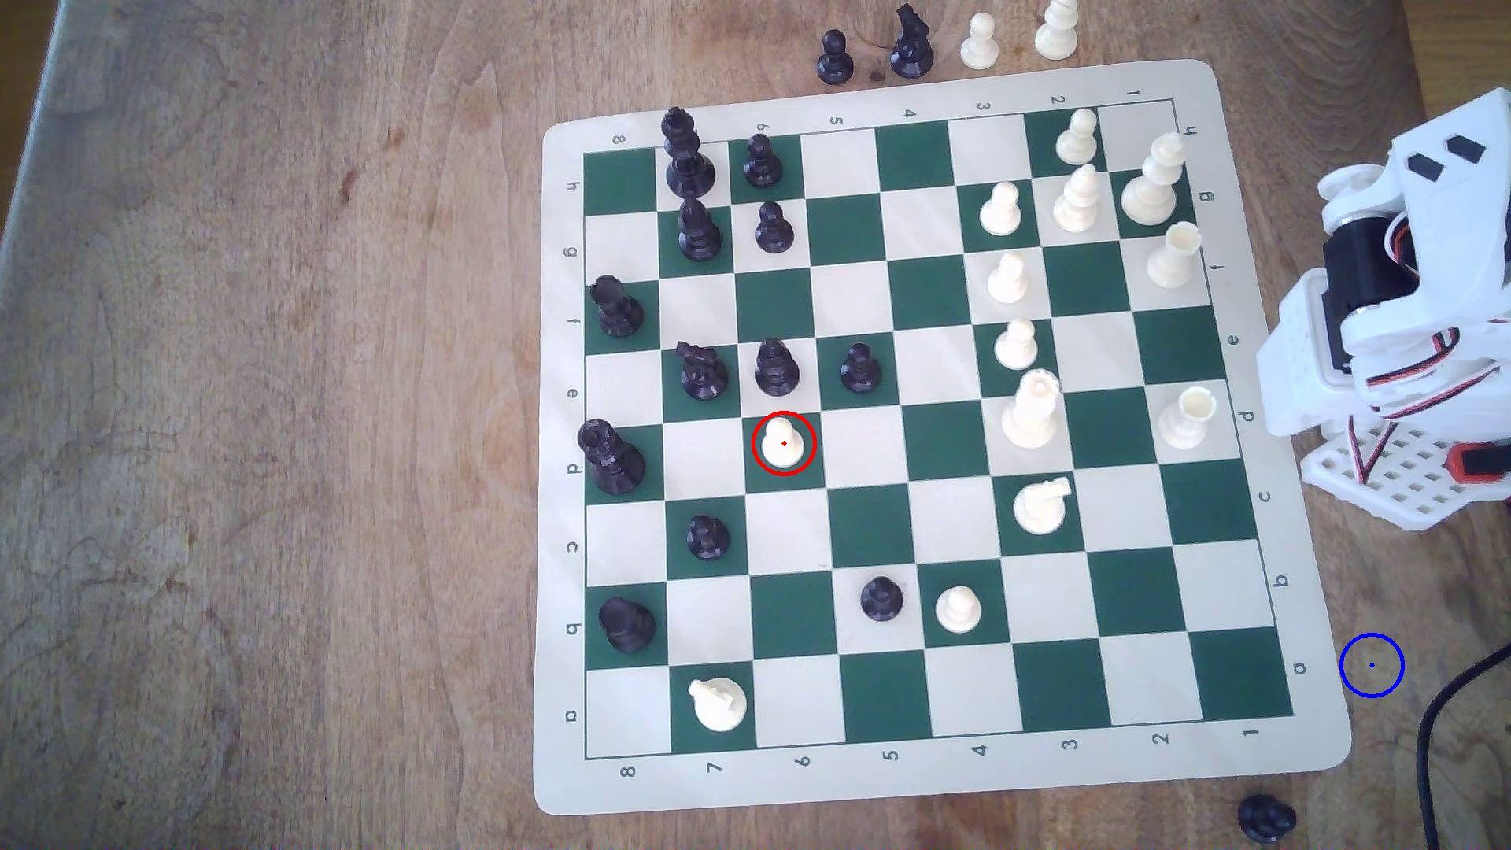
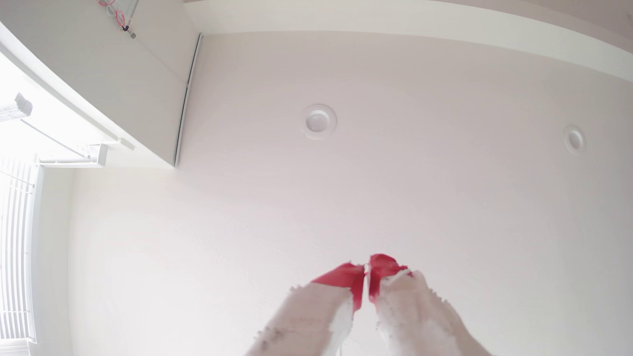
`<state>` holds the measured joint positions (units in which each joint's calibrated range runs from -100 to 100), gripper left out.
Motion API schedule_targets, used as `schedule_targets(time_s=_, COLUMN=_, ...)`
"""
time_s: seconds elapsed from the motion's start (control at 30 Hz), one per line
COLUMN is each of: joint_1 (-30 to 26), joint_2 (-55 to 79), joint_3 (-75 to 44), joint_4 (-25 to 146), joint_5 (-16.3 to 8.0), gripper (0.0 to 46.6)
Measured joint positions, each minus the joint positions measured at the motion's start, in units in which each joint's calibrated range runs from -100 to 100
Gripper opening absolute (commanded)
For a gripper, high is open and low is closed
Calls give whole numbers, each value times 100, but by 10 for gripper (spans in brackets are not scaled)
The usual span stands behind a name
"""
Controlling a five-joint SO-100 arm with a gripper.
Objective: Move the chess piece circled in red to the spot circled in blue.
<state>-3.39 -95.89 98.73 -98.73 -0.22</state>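
My claw (image 2: 367, 270) points up at a white ceiling (image 2: 411, 191); its red-tipped fingers (image 2: 346, 279) are pressed together with only a hairline seam between them, holding nothing. Two round recessed lights (image 2: 320, 121) sit in that ceiling above the tips.

In the exterior view my white arm (image 1: 1406, 327) is folded at the right edge of the frame, beside the chessboard (image 1: 899, 433) and well apart from the pieces in play. The board is a green-and-cream mat lying on the brown wooden tabletop (image 1: 270, 425).

The white pawn (image 1: 783, 445) ringed in red stands upright on a green square left of the board's centre, just below a black pawn (image 1: 775, 365) on the next square up. The blue ring (image 1: 1372, 665) marks bare wood off the mat's lower right corner, near the right edge of the frame, with a black cable (image 1: 1439, 711) just beside it. The pawn and the blue ring are well apart.
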Motion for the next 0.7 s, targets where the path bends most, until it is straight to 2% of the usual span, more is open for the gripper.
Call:
schedule_targets(time_s=0.33, joint_1=-162, joint_2=0, joint_3=0, joint_4=749, joint_5=0, gripper=2)
schedule_targets(time_s=0.37, joint_1=-177, joint_2=0, joint_3=0, joint_4=1466, joint_5=0, gripper=2)
schedule_targets(time_s=0.7, joint_1=-29, joint_2=0, joint_3=-190, joint_4=4494, joint_5=0, gripper=2)
